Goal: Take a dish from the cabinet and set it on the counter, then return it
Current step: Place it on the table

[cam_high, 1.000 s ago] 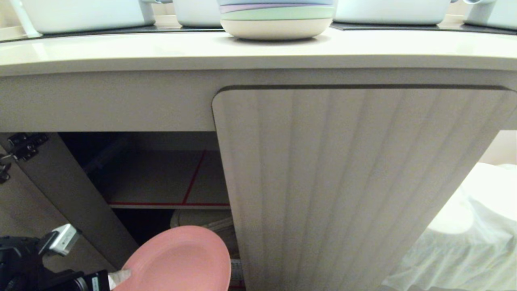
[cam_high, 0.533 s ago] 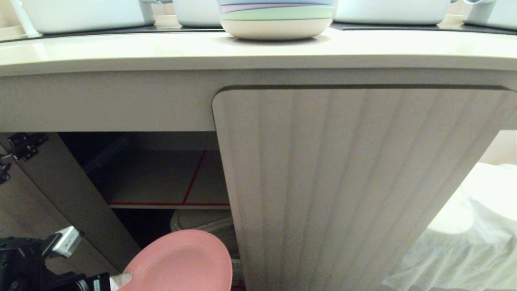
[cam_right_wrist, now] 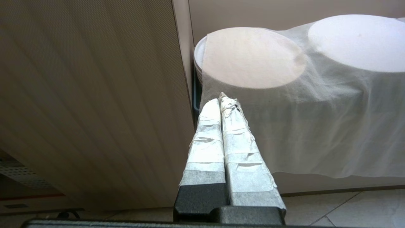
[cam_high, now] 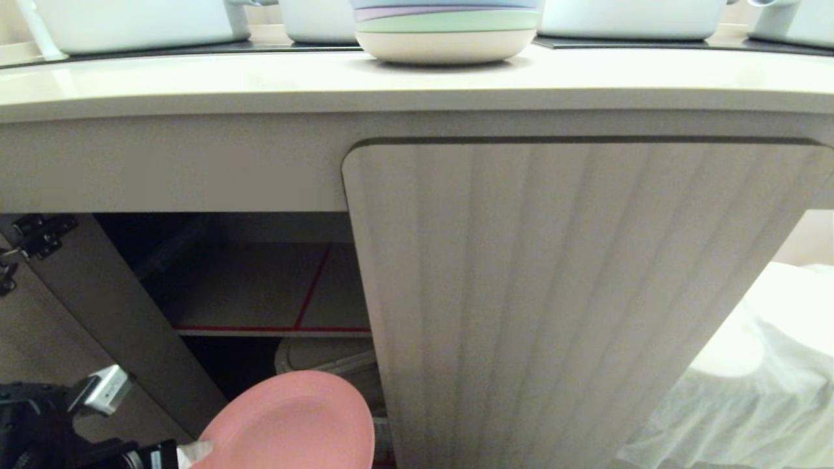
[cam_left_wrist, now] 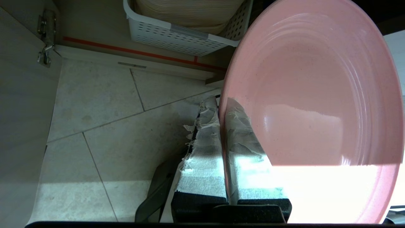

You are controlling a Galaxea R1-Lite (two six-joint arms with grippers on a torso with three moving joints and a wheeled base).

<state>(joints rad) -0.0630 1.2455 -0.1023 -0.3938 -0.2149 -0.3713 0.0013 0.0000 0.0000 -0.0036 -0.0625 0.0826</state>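
Note:
The pink dish (cam_high: 293, 423) hangs tilted in front of the open cabinet's (cam_high: 260, 286) lower shelf, low at the left. My left gripper (cam_high: 192, 451) is shut on the dish's rim, one taped finger on each face; in the left wrist view the dish (cam_left_wrist: 310, 95) fills the frame beside the left gripper (cam_left_wrist: 220, 103). Above the cabinet runs the counter (cam_high: 260, 81), with no pink dish on it. My right gripper (cam_right_wrist: 221, 101) is shut and empty, parked beside the closed fluted door (cam_right_wrist: 95, 95).
The left door (cam_high: 98, 306) stands swung open; the right door (cam_high: 554, 293) is closed. A white basket (cam_left_wrist: 186, 34) of beige plates sits on the lower shelf behind the dish. A pastel plate stack (cam_high: 446, 29) and white pots stand on the counter. Cloth-covered plates (cam_right_wrist: 284, 79) are at the right.
The dish and my left gripper have sunk very slightly, showing a little more of the basket behind. The right arm has not moved.

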